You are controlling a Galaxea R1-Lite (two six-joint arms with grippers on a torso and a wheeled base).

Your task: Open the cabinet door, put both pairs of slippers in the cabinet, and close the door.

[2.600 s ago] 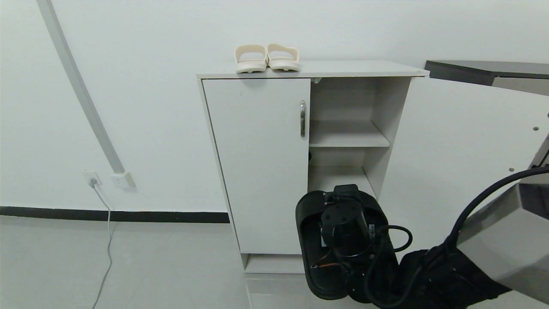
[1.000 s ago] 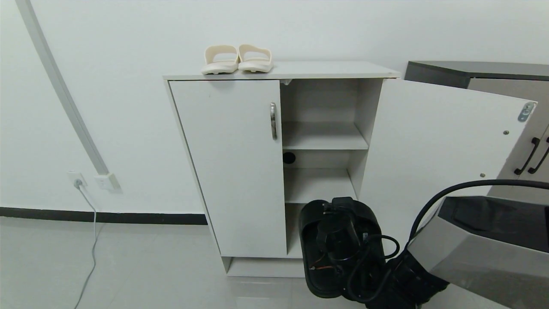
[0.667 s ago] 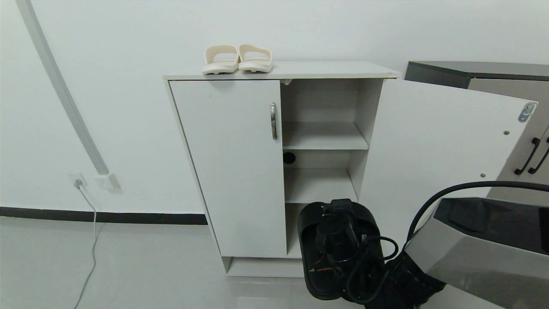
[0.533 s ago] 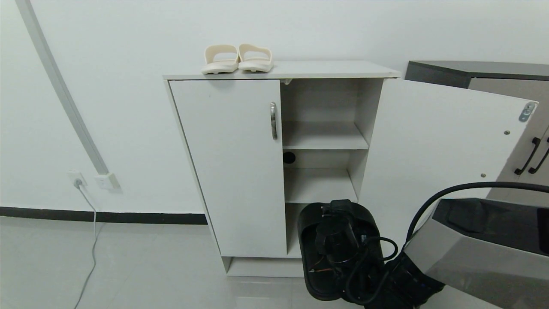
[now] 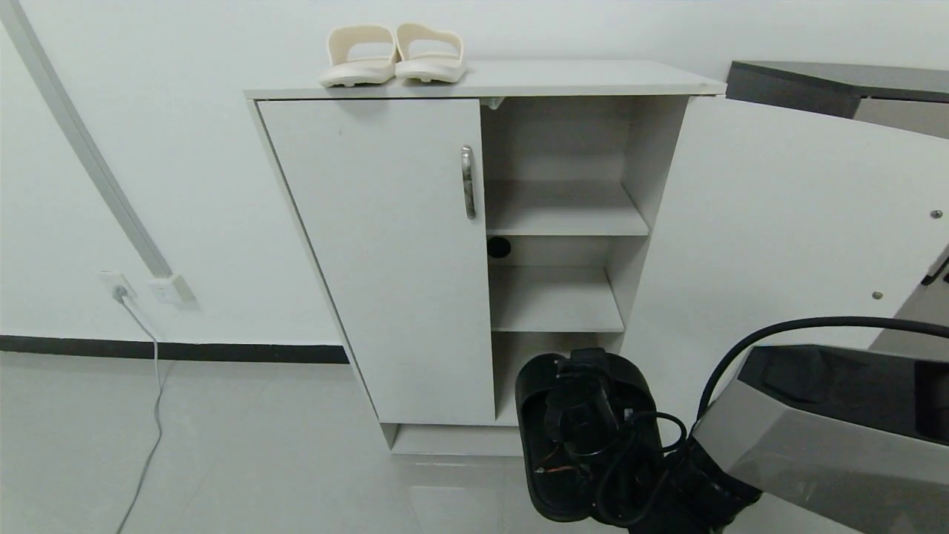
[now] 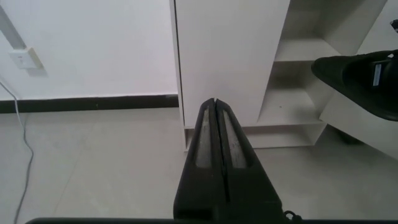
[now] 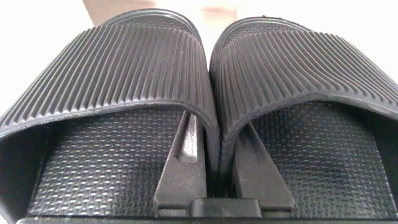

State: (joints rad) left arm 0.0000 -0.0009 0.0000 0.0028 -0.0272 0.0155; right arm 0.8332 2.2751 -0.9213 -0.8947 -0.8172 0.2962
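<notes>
The white cabinet (image 5: 378,259) has its left door shut and its right door (image 5: 778,245) swung wide open. A cream pair of slippers (image 5: 393,55) rests on its top. My right gripper (image 5: 582,415) is shut on the black pair of slippers (image 5: 535,437), held low in front of the bottom compartment. In the right wrist view its fingers (image 7: 186,162) pinch the two ribbed straps of the black slippers (image 7: 124,81) together. My left gripper (image 6: 215,109) is shut and holds nothing, above the floor before the cabinet (image 6: 230,56), left of the black slippers (image 6: 360,71).
The upper shelf (image 5: 563,215) and middle shelf (image 5: 552,304) hold nothing. A wall socket with a hanging cable (image 5: 115,285) is at the left. A grey cabinet (image 5: 838,85) stands behind the open door. Bare floor lies to the left.
The whole head view has shifted: the cabinet looks larger and higher, so the camera moved. The right gripper keeps its hold on the black slippers, low in front of the open side.
</notes>
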